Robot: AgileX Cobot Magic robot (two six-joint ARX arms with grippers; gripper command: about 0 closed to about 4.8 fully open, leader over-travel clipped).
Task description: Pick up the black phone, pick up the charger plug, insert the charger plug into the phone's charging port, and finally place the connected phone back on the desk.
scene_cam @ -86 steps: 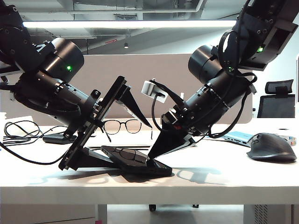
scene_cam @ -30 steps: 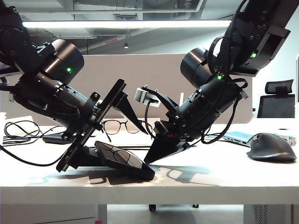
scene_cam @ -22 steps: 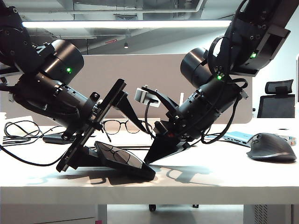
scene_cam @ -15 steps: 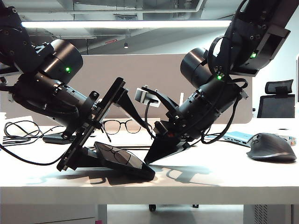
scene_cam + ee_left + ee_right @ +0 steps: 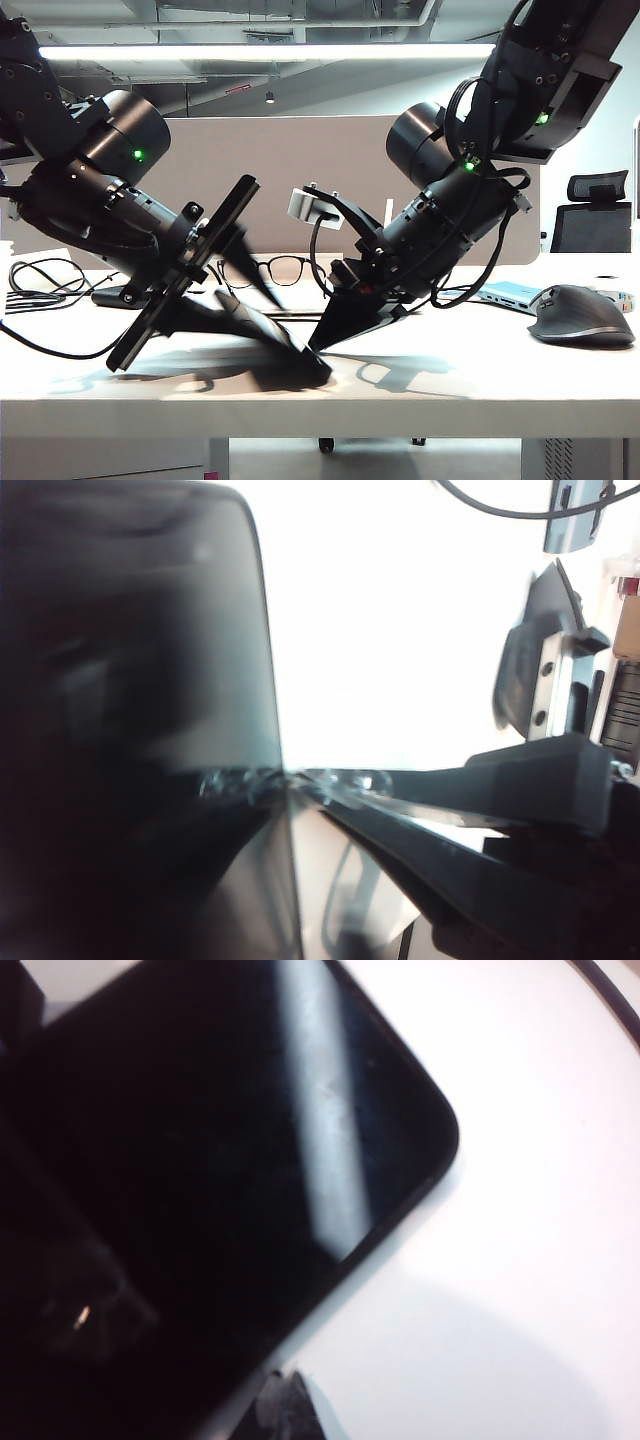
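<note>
Ceiling strip light (image 5: 270,50) glares overhead; wrist views blurred, seemingly by motion.

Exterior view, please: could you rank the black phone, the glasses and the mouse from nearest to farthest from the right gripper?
From the right gripper:
1. Black phone, tilted on the desk, right at the fingers.
2. Glasses, behind, near the partition.
3. Mouse, far right.

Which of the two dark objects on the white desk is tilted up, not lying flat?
The flat black phone, propped between both grippers; the domed grey mouse lies flat.
</note>
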